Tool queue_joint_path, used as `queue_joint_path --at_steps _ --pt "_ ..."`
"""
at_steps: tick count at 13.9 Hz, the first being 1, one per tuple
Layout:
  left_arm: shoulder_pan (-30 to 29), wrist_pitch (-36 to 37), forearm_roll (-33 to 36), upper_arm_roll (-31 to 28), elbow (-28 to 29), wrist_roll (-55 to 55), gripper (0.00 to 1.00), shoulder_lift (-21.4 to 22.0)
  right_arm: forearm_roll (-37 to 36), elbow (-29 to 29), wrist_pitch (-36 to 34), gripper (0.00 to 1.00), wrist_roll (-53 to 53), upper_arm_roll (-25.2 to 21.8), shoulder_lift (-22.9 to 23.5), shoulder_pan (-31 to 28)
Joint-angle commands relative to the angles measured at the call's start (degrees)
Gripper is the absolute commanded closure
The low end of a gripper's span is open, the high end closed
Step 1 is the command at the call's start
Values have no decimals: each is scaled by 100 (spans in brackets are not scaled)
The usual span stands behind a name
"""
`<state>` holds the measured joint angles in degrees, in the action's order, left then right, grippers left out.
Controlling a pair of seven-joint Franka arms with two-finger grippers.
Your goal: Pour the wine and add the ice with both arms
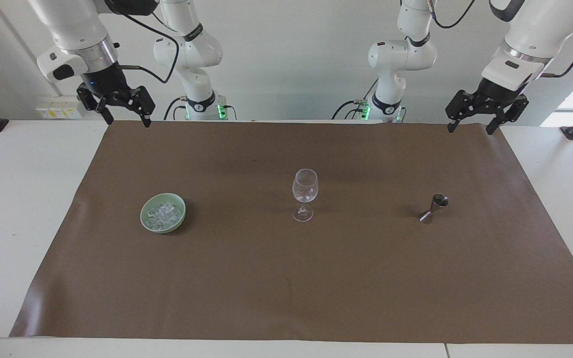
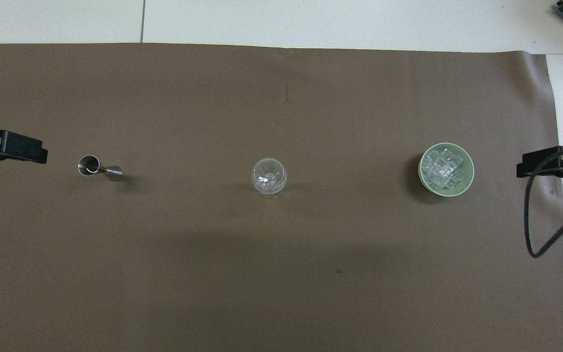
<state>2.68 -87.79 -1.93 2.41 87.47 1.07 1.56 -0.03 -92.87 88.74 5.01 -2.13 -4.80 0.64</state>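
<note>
Both black two-finger grippers, left gripper (image 1: 469,126) and right gripper (image 1: 126,118), are held spread and empty. Ice (image 2: 444,170) in the pale green bowl (image 2: 422,161) is resolved as cubes overhead.

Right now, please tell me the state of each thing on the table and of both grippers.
wine glass: upright, empty
ice: heaped in the green bowl
green bowl: upright, holding ice
jigger: standing upright
left gripper: open, empty, raised over the mat's edge
right gripper: open, empty, raised over the mat's edge
</note>
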Motion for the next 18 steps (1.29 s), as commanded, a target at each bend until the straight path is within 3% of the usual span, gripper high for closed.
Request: queue_joint_path --at_steps 1,13,18 --pt "179 8 -44 -13 183 -1 0 152 47 -64 -67 0 -114 2 -91 -2" --pt "136 -45 -88 -30 139 25 0 99 47 -64 -67 0 -114 2 -91 -2" --pt "136 -1 -44 -83 -387 25 0 -304 47 -64 -67 0 -114 2 -91 -2"
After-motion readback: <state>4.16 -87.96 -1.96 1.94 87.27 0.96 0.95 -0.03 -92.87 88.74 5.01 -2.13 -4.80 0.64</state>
